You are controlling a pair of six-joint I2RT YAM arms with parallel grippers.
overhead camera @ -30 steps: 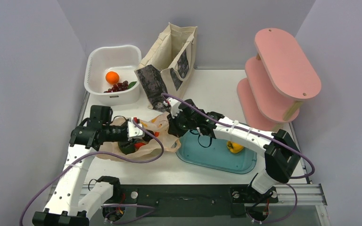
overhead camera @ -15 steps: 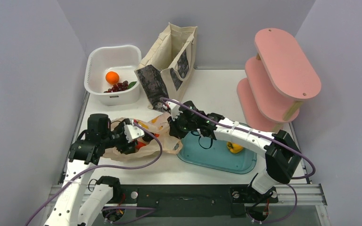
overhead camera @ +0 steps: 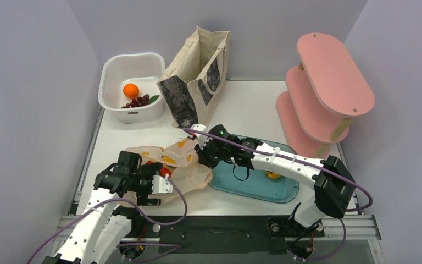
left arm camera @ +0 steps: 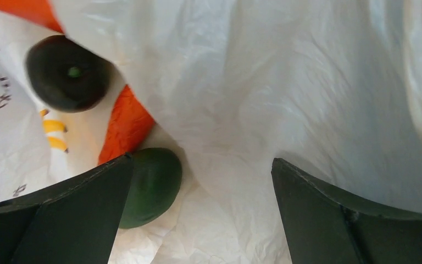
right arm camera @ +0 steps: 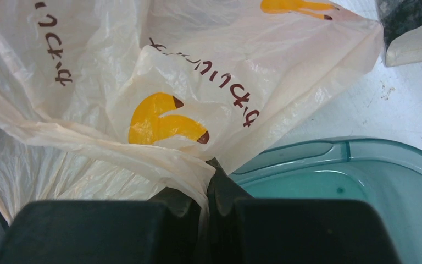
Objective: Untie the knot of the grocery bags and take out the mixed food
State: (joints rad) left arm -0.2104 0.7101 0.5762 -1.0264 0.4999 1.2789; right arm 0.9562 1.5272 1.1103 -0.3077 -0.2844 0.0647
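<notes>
The peach-orange plastic grocery bag (overhead camera: 171, 160) lies crumpled on the table, its mouth toward my left arm. My left gripper (overhead camera: 164, 180) stands open at that mouth, with only bag film (left arm camera: 286, 93) between its fingers (left arm camera: 60, 220). Inside the bag, in the left wrist view, are a dark avocado (left arm camera: 68, 74), an orange carrot (left arm camera: 125, 127) and a green rounded item (left arm camera: 153, 186). My right gripper (right arm camera: 209, 171) is shut on a pinched fold of the bag (right arm camera: 143, 82) at its right end (overhead camera: 200, 151). The knot is out of view. The cream canvas tote (overhead camera: 198, 71) stands upright behind.
A teal tray (overhead camera: 253, 179) with a yellow bell pepper (overhead camera: 273, 175) lies under my right arm. A white basin (overhead camera: 112, 71) at the back left holds an orange fruit (overhead camera: 131, 90) and grapes. A pink tiered shelf (overhead camera: 329, 82) stands at the right.
My left gripper has opened wide and drawn back toward the near edge, out to the bag's mouth. The right gripper, still pinching the bag, has shifted slightly nearer.
</notes>
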